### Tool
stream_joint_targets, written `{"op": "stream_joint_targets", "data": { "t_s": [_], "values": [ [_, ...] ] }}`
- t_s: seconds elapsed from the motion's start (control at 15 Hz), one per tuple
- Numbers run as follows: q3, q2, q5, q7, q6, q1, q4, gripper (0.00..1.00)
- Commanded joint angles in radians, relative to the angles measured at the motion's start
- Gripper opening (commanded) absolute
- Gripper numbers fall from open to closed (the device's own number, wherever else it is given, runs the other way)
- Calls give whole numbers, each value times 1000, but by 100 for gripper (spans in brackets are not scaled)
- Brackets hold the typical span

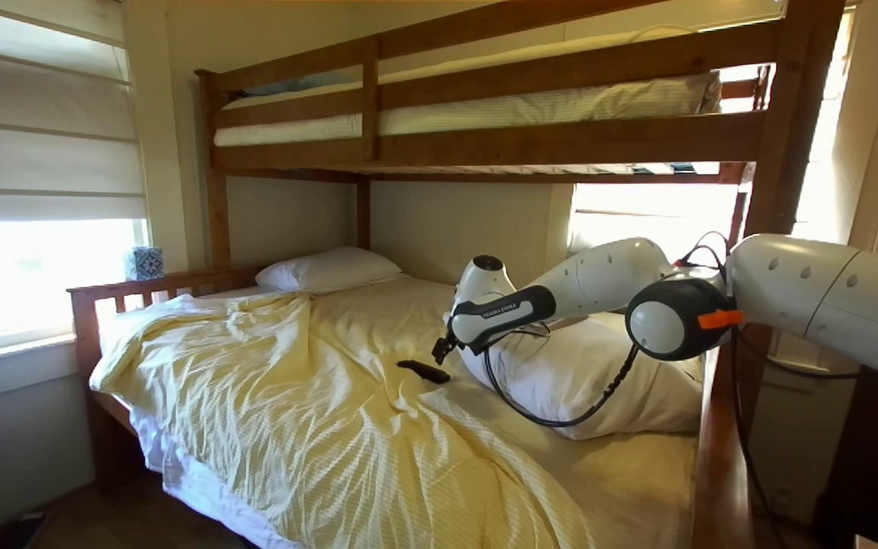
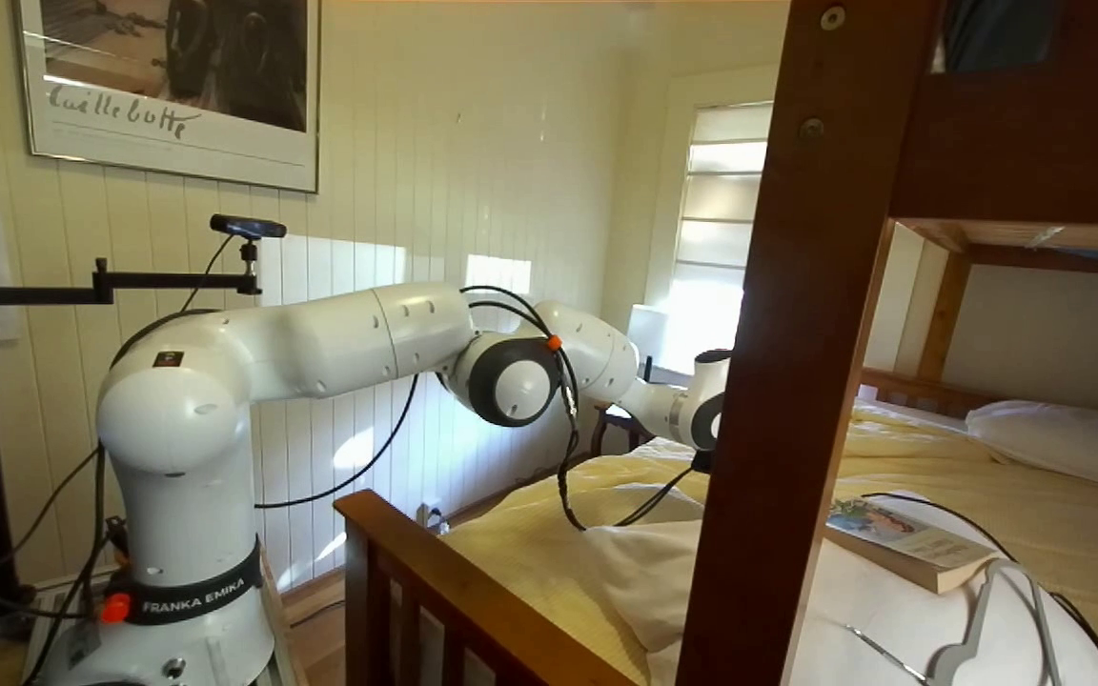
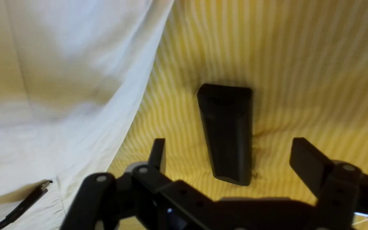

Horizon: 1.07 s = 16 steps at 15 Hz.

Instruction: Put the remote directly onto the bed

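Your gripper (image 3: 230, 155) hangs above the remote (image 3: 226, 137) with its jaws spread wide, gripping nothing. The remote lies on the bed (image 1: 271, 396), just beside a white pillow (image 1: 561, 374), so placing looks done; only backing away seems left. It's slim, black and oblong, with no buttons discernible.

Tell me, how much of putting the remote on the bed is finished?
Done, it seems: the remote lies right on the bed.
In hand: nothing is gripped; the open gripper hovers above the remote, with gaps showing on both sides.
Left: probably only backing the gripper away, since it hangs close over the remote.
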Motion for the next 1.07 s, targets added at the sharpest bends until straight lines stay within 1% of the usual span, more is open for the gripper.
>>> {"op": "stream_joint_targets", "data": {
  "t_s": [0.0, 0.07, 0.33, 0.47, 0.67, 0.8, 1.0],
  "values": [
    [-12, 8, -11, 0, 20, 4, 6, 100],
    [-42, 32, -24, 34, 75, 12, 29, 100],
    [-124, 113, -35, 56, 296, 27, 87, 100],
    [-140, 141, -11, 78, 347, 28, 94, 100],
    [-77, 175, -3, 60, 338, 11, 118, 100],
    [-92, 186, 12, 88, 327, 22, 124, 100],
    [-113, 188, 21, 158, 267, 32, 128, 100]
  ]
}}
